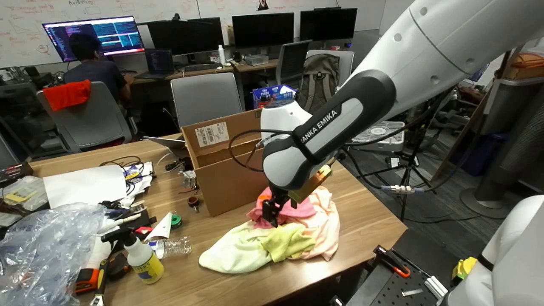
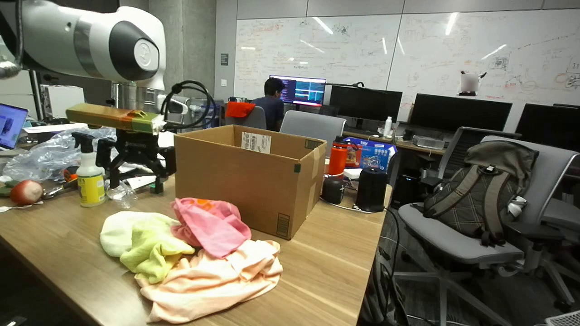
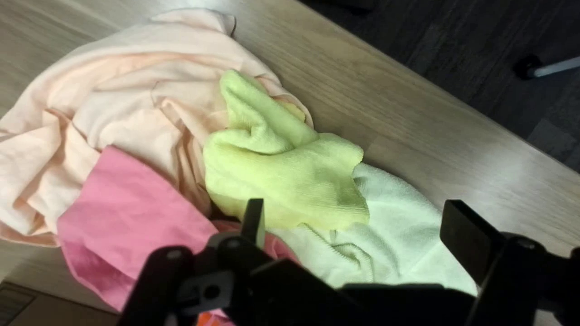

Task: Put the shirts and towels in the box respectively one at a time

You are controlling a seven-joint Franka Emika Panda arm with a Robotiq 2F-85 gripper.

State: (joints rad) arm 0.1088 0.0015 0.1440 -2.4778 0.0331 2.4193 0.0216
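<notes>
A heap of cloths lies on the table before the cardboard box (image 2: 235,174). It has a peach cloth (image 3: 131,104), a pink cloth (image 3: 136,208) with an orange print, a yellow cloth (image 3: 290,176) and a pale green cloth (image 3: 398,226). The yellow and pale green ones have a towel-like weave; the peach and pink ones look like smooth shirt fabric. My gripper (image 3: 358,228) hangs above the pale green cloth, its jaws wide apart with nothing held. In an exterior view the gripper (image 2: 135,181) is clear of the heap. The box stands upright with its top open; its floor is hidden.
A spray bottle (image 1: 144,259), a plastic bottle (image 1: 174,247), a green tape roll (image 1: 176,221) and crumpled plastic wrap (image 1: 51,250) lie beside the heap. Two black cylindrical devices (image 2: 371,190) stand past the box. The table edge (image 3: 435,93) runs close to the cloths.
</notes>
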